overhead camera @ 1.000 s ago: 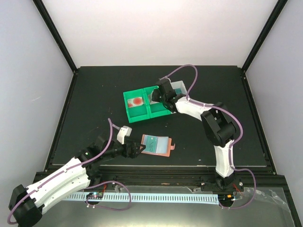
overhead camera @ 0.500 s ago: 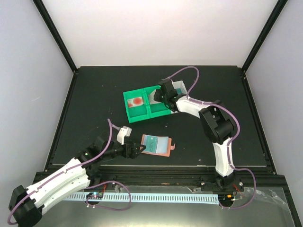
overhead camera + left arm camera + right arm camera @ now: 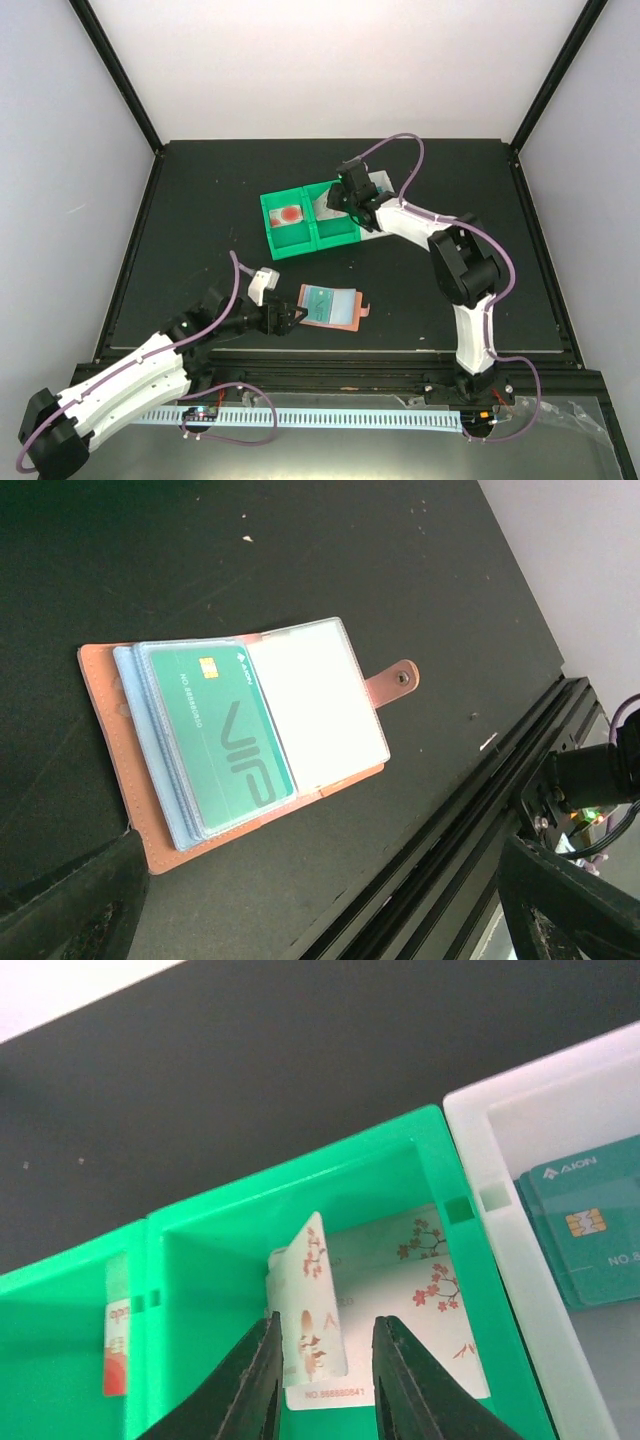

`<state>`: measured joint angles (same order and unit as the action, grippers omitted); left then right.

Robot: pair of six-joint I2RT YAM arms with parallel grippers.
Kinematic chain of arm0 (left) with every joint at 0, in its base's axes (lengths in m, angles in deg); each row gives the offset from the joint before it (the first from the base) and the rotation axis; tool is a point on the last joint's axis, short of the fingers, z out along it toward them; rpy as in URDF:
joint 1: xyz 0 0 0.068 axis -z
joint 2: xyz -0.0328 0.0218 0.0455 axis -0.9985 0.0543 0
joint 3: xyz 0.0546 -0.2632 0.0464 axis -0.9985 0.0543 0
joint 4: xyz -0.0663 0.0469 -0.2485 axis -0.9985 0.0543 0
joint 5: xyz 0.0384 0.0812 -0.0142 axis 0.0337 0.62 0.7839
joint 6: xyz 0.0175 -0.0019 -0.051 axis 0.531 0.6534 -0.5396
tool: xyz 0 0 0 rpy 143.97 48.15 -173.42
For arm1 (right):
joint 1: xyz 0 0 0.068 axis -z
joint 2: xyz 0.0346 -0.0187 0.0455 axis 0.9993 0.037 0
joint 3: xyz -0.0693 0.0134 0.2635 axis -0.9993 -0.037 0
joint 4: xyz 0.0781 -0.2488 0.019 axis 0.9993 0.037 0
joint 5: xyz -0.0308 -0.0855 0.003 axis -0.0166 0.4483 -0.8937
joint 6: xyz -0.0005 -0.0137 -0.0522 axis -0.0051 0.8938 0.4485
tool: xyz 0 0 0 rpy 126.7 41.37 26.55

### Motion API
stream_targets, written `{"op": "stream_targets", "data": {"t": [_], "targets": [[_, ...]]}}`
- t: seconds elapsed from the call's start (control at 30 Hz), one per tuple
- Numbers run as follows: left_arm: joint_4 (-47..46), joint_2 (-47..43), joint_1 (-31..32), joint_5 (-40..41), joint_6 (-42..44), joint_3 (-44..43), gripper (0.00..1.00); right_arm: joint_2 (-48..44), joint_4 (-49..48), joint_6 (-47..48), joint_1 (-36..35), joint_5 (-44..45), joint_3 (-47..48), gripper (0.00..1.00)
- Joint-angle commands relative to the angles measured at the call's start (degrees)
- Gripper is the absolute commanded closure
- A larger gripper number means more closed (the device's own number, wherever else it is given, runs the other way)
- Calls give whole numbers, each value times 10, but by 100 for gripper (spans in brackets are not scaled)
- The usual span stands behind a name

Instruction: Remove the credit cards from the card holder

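Credit cards (image 3: 310,1330) first: a white blossom-print card is standing on edge, tilted, in the back right compartment of the green tray (image 3: 300,1175), over a matching card (image 3: 425,1280) lying flat. The right gripper (image 3: 345,195) has its jaws narrow on either side of the tilted card. There's a sliver of gap on the 3 o'clock side, so I read it as loose rather than pinched. A red-marked card (image 3: 115,1345) sits in the compartment at 9 o'clock, and teal cards (image 3: 590,1230) lie in the white tray (image 3: 470,1110) at 3 o'clock.

The card holder (image 3: 345,310) lies open on the worktop (image 3: 200,220), at 6 o'clock from the trays. A green VIP card (image 3: 215,735) is tucked in its pocket, so the job isn't finished. The left gripper (image 3: 291,318) hovers just at 9 o'clock of the holder, jaws wide and empty.

Doing this well means lifting the right jaws straight up, clear of the leaning card, so it drops flat and isn't dragged out. For the VIP card, I'd steady the leather and slide the card along its pocket.
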<state>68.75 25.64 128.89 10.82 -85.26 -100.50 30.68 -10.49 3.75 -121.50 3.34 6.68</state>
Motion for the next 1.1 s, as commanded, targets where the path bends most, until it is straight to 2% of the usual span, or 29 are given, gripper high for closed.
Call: {"op": "stream_targets", "data": {"t": [0.0, 0.17, 0.37, 0.6, 0.83, 1.07], "targets": [[-7, 12, -3, -7, -4, -5, 4, -50, 13, 7, 5, -4, -5, 74], [-10, 22, -3, -9, -3, -7, 5, -93, 20, 10, 5, -15, -34, 70], [-3, 26, -4, -4, -4, -18, 7, -122, 2, 36, 5, -48, -62, 79], [-5, 16, -3, 1, -15, -9, 7, -73, -23, 46, 0, -104, -38, 98], [1, 17, -4, 4, -15, -10, 7, 5, -21, 33, 0, -90, 16, 99], [16, 15, -4, 19, -10, -19, 6, 60, 17, 33, 1, -40, 54, 99]]}}
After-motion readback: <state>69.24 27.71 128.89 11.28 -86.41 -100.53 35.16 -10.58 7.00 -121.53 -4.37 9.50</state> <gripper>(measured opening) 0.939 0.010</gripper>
